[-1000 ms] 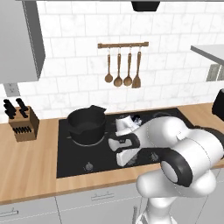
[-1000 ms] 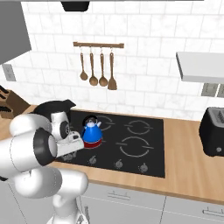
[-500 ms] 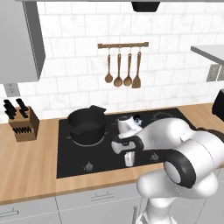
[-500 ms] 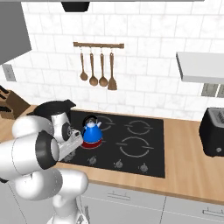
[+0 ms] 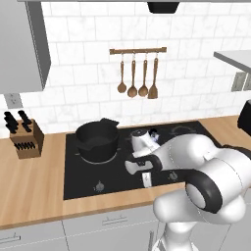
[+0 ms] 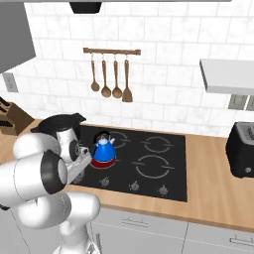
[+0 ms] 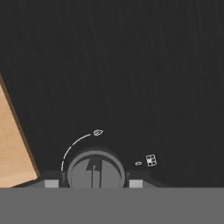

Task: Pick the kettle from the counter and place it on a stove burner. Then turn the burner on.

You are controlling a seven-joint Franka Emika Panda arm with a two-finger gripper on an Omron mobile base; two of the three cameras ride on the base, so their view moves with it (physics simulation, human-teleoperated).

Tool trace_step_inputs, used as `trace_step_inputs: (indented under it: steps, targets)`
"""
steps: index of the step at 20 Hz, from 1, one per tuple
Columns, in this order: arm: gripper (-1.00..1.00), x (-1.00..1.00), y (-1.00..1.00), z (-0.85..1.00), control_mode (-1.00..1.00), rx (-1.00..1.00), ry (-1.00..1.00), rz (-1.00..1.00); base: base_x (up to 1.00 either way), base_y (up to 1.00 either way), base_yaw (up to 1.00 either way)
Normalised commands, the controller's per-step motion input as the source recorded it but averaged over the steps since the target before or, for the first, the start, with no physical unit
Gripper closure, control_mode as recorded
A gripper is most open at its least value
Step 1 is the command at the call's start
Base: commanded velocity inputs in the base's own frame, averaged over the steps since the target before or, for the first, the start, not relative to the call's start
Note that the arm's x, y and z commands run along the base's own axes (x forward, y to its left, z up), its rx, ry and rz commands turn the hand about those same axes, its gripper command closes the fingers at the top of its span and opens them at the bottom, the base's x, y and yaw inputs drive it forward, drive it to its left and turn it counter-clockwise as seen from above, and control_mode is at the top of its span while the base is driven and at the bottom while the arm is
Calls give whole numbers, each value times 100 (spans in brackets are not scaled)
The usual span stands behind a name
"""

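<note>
On the left of the black cooktop [image 6: 149, 161], the black pot [image 5: 97, 141] is seen on a burner. To its right, the blue kettle [image 6: 104, 150] is set on a burner [image 6: 102, 163], clear of the wooden counter [image 6: 218, 191]. The gripper [image 5: 146, 179] is held low over the cooktop's front edge, at a round knob [image 7: 96, 171]; the jaws appear to flank it, though whether they grip cannot be told.
</note>
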Motion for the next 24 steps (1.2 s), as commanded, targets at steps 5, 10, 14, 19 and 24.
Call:
trace_step_inputs:
  steps: [5,10,14,19,24]
  targets:
    - [-100,-3,0,8,-100,0,1,11,0,0,0]
    - [-100,-27,0,39,-100,0,2,3,0,0,0]
    - [-100,-34,0,58,-100,0,6,2,0,0,0]
    - [-100,-50,1,44,-100,0,5,0,0,0,0]
    - [-100,-68,34,43,-100,-9,-13,0,0,0,0]
